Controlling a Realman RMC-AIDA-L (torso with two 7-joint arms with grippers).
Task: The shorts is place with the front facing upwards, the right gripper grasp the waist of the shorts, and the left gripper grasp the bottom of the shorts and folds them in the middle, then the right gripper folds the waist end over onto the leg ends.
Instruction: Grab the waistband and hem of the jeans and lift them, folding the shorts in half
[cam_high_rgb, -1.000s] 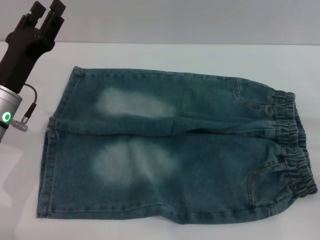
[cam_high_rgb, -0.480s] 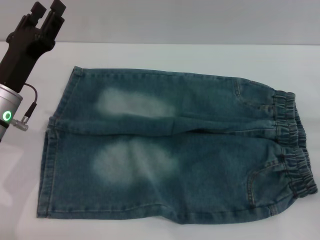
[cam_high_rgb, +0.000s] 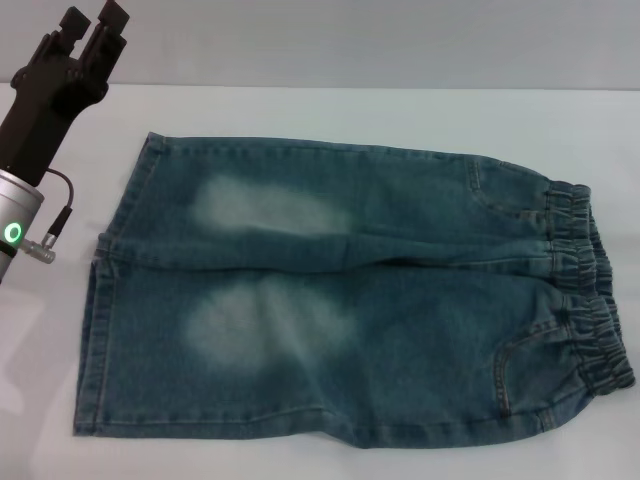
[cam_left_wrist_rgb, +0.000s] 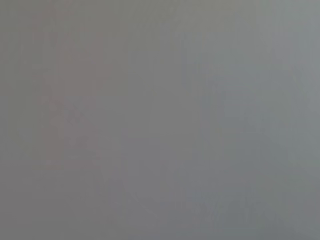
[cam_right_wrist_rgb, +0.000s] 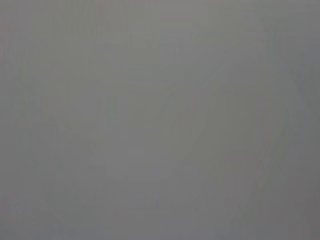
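Observation:
The blue-green denim shorts (cam_high_rgb: 350, 300) lie flat on the white table (cam_high_rgb: 330, 115), front up, with pale faded thigh patches. The gathered elastic waist (cam_high_rgb: 585, 290) is at the right. The hemmed leg ends (cam_high_rgb: 105, 290) are at the left. My left gripper (cam_high_rgb: 92, 20) is raised at the far left, above and behind the leg ends, fingers pointing away, a narrow gap between them, holding nothing. The right gripper is out of view. Both wrist views show only plain grey.
Bare white table surface surrounds the shorts at the back and to the left (cam_high_rgb: 50, 330). A grey wall (cam_high_rgb: 380, 40) runs behind the table's far edge.

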